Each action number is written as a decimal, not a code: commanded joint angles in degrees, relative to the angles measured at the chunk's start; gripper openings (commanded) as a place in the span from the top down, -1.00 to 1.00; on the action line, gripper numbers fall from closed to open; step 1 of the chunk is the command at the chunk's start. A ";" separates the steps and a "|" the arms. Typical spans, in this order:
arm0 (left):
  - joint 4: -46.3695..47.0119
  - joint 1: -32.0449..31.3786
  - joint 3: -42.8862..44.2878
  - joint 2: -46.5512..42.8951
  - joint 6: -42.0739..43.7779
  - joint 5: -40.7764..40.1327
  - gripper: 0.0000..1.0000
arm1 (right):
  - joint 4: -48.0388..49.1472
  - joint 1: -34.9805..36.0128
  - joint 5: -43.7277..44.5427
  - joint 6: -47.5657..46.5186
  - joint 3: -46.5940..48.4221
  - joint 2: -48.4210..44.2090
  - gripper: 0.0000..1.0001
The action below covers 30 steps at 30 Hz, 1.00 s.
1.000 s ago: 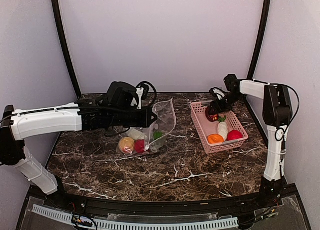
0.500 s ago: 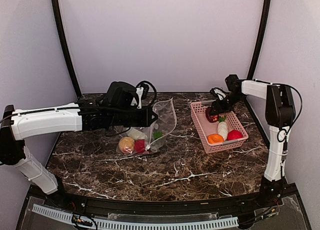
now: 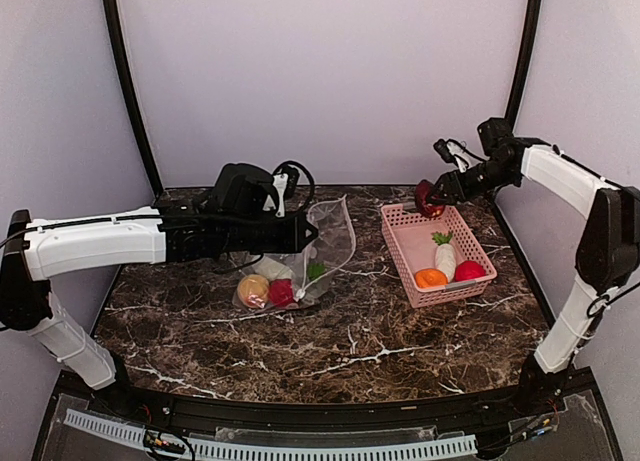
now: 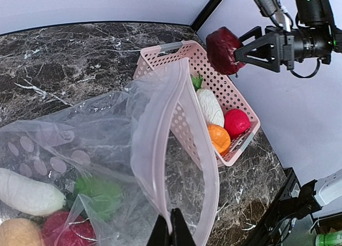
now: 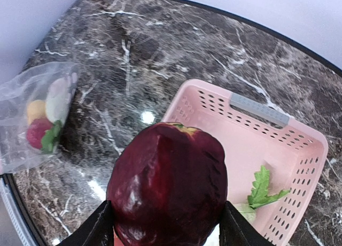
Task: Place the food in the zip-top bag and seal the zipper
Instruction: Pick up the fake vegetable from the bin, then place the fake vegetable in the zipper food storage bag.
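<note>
Right pincer (image 3: 431, 196) pinching the maroon fruit (image 5: 168, 182), I'd lift clear of the basket (image 5: 315, 144) beneath — then over the bag (image 4: 96, 123) (left pincer (image 4: 171, 231) pinches its rim).

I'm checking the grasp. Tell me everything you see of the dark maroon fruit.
The maroon fruit is a rounded, glossy, plastic-looking toy with flat facets and a pale spot at one end. The right gripper clamps it between both fingers, on opposite sides. It hangs in the air over a corner of the pink basket, touching nothing else.
</note>
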 commanded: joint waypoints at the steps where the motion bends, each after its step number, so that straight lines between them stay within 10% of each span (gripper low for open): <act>1: 2.17 -0.08 -0.18 0.73 -0.41 0.22 0.98 | -1.29 3.02 -10.05 -0.62 -1.02 -5.91 -0.07; 30: 12.35 -0.11 -1.31 -0.19 -3.12 -1.50 0.99 | -5.52 26.31 -13.89 -1.09 7.08 -0.59 -0.10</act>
